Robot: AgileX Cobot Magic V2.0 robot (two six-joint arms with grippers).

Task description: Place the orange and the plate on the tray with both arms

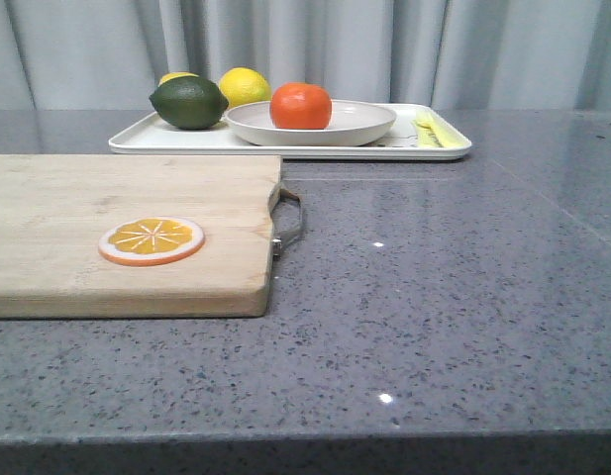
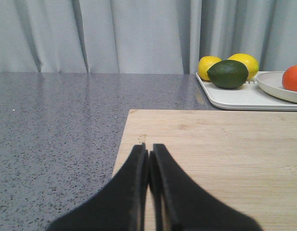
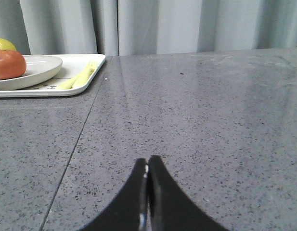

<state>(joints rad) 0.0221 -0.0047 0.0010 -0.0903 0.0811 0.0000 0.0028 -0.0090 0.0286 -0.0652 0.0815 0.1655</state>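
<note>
The orange [image 1: 300, 106] lies in the off-white plate [image 1: 359, 127], and the plate stands on the white tray [image 1: 285, 142] at the back of the table. Orange [image 2: 293, 78], plate [image 2: 278, 86] and tray [image 2: 244, 98] also show in the left wrist view; orange [image 3: 9, 64], plate [image 3: 40, 70] and tray [image 3: 66, 89] show in the right wrist view. My left gripper [image 2: 149, 150] is shut and empty over the wooden cutting board [image 2: 220, 154]. My right gripper [image 3: 148, 161] is shut and empty over bare grey table. Neither gripper shows in the front view.
A dark green lime [image 1: 189, 102] and two yellow lemons [image 1: 245, 87] lie on the tray's left part. A yellow fork [image 1: 429, 131] lies at its right end. The cutting board [image 1: 127, 233] with a metal handle [image 1: 290, 223] carries an orange slice disc [image 1: 152, 240]. Grey curtains hang behind.
</note>
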